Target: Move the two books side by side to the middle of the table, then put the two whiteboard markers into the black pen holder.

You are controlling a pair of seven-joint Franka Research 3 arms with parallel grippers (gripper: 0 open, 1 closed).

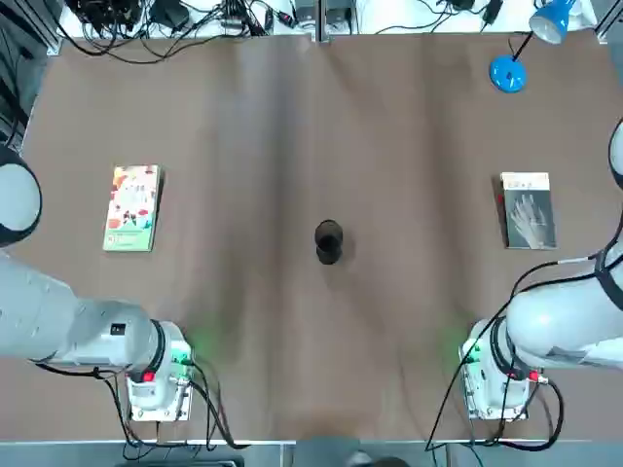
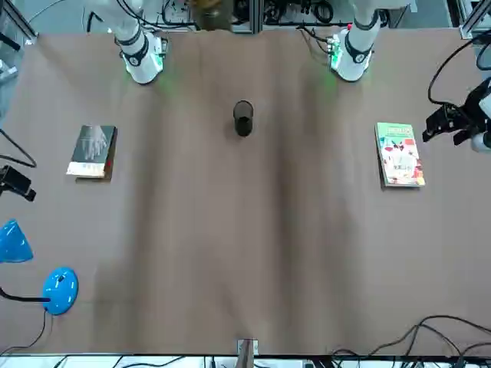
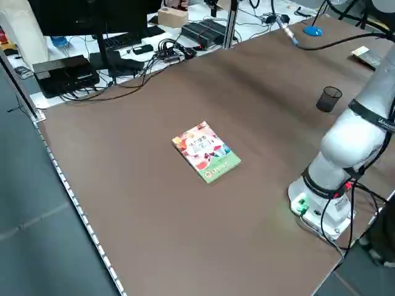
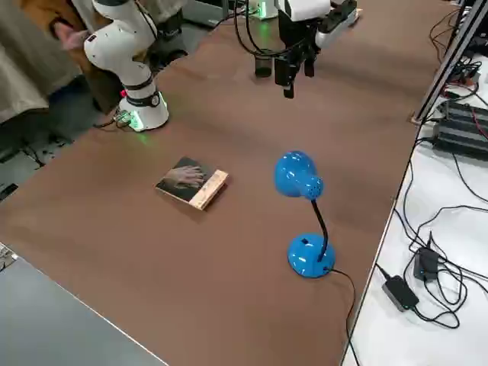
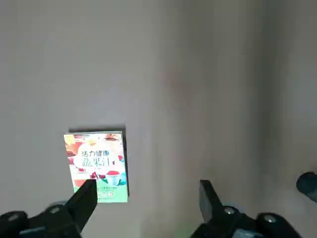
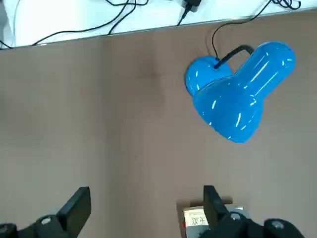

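Observation:
The colourful book (image 1: 132,207) lies flat near the left side of the table (image 1: 321,126). Near the right side lies the dark grey-green book (image 1: 528,209) with the pale hand on its cover. Between them stands the black pen holder (image 1: 329,241), upright. My left gripper (image 5: 147,198) hangs open high above the table, with the colourful book (image 5: 96,166) below it. My right gripper (image 6: 146,206) is open too, high over the right side, and one finger (image 6: 210,206) hides part of the dark book (image 6: 198,219). No whiteboard marker shows in any view.
A blue desk lamp (image 1: 508,74) stands at the far right corner, its head (image 6: 237,106) below my right wrist camera. Cables and electronics (image 1: 175,15) lie beyond the far edge. Both arm bases (image 1: 156,384) (image 1: 496,384) sit at the near edge.

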